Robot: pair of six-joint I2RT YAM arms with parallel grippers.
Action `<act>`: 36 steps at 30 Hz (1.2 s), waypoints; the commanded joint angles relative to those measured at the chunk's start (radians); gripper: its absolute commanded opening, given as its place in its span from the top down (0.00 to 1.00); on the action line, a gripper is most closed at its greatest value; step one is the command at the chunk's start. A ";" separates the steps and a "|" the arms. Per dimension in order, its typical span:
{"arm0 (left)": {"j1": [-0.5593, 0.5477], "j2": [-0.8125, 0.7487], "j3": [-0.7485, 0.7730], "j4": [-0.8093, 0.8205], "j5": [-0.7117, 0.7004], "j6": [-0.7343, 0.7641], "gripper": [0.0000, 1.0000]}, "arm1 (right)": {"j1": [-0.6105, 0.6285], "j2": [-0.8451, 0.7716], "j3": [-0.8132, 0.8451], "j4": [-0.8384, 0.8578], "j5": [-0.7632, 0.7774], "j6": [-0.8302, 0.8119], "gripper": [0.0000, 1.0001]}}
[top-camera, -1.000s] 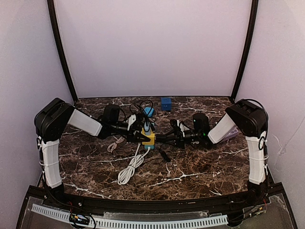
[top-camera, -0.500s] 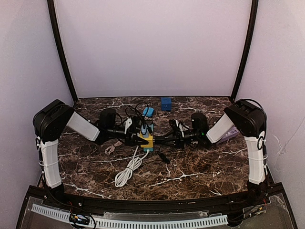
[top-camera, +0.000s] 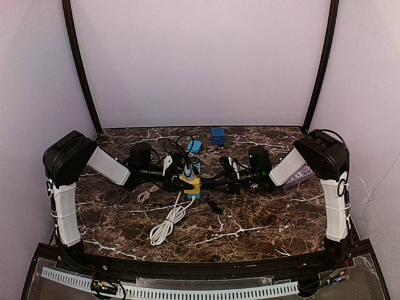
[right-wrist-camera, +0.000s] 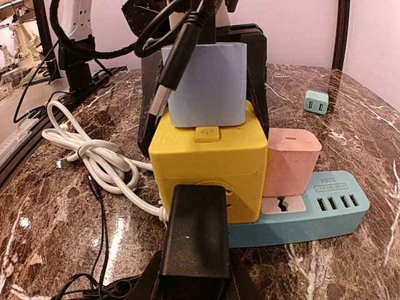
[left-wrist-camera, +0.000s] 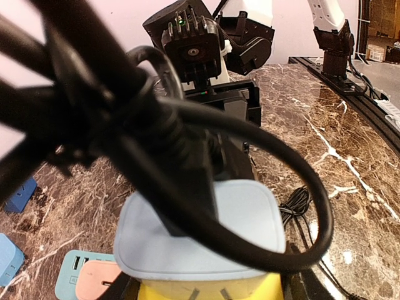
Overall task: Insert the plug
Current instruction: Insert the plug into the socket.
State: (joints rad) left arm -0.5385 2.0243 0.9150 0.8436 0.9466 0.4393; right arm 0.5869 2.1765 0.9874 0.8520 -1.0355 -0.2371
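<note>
Right tool [right-wrist-camera: 195, 282] on boxy matte-black plug [right-wrist-camera: 195, 234]

Yellow plastic socket cube [right-wrist-camera: 206, 165]: you have one, centre.
Pale blue rounded adapter [right-wrist-camera: 206, 84]: one, upper centre.
Pink plastic charger [right-wrist-camera: 292, 162]: one.
Teal power strip [right-wrist-camera: 325, 209]: one.
Black rectangular plug [right-wrist-camera: 195, 240]: one, bottom centre.
Bundled white cable [top-camera: 164, 226]: one.
Small blue cube [top-camera: 217, 135]: one.
</note>
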 commanded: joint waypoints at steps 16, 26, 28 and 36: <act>-0.170 0.004 0.021 0.132 0.157 0.058 0.99 | 0.255 0.048 0.041 0.166 0.109 0.153 1.00; -0.143 -0.040 -0.003 0.054 0.096 0.098 0.99 | 0.244 -0.028 0.025 -0.052 0.225 0.057 0.94; -0.129 -0.054 -0.004 0.000 0.105 0.120 0.99 | 0.237 -0.055 0.010 -0.079 0.243 0.048 0.91; -0.101 -0.097 -0.022 -0.094 0.087 0.187 0.99 | 0.219 -0.113 -0.031 -0.126 0.285 0.035 0.83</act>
State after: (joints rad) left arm -0.5224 1.9656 0.8936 0.7269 0.9306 0.5285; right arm 0.6586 2.0697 0.9272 0.7536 -0.8276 -0.2649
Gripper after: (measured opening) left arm 0.512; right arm 0.248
